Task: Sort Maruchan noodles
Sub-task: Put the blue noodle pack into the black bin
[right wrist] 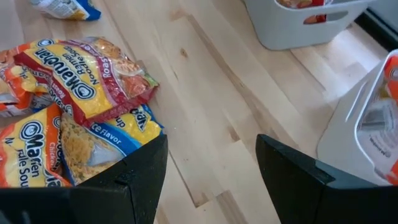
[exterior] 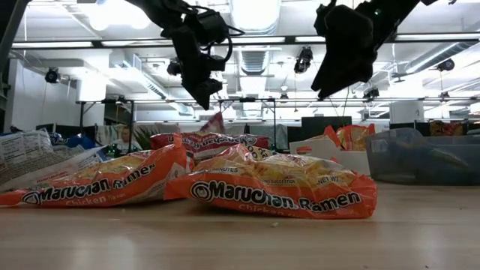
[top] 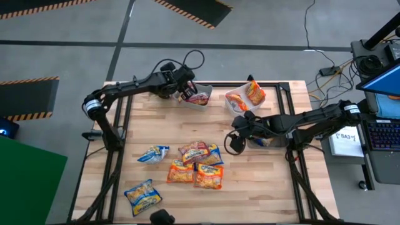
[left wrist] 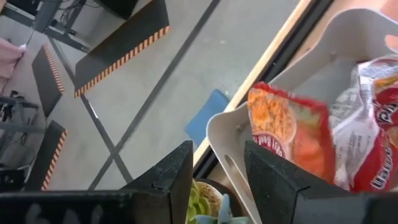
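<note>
Several Maruchan packets lie flat in a loose pile (top: 195, 164) mid-table: orange-red, pink-red (right wrist: 87, 78) and blue-yellow kinds. Two blue-yellow ones lie apart (top: 153, 154) (top: 142, 195). My left gripper (top: 185, 92) (left wrist: 217, 155) hovers open over the far-left tub (top: 199, 98), where pink-red packets (left wrist: 289, 134) lie. My right gripper (top: 236, 134) (right wrist: 211, 146) hangs open above bare wood, right of the pile. In the low view both grippers, left (exterior: 199, 75) and right (exterior: 345, 52), are high above the orange-red packets (exterior: 281, 191).
A second tub (top: 244, 99) at the far edge holds orange-red packets. A clear tub (top: 265, 140) sits under my right arm. A small green plant (left wrist: 205, 199) shows below my left fingers, beside the far-left tub. Bare wood lies between the pile and the tubs.
</note>
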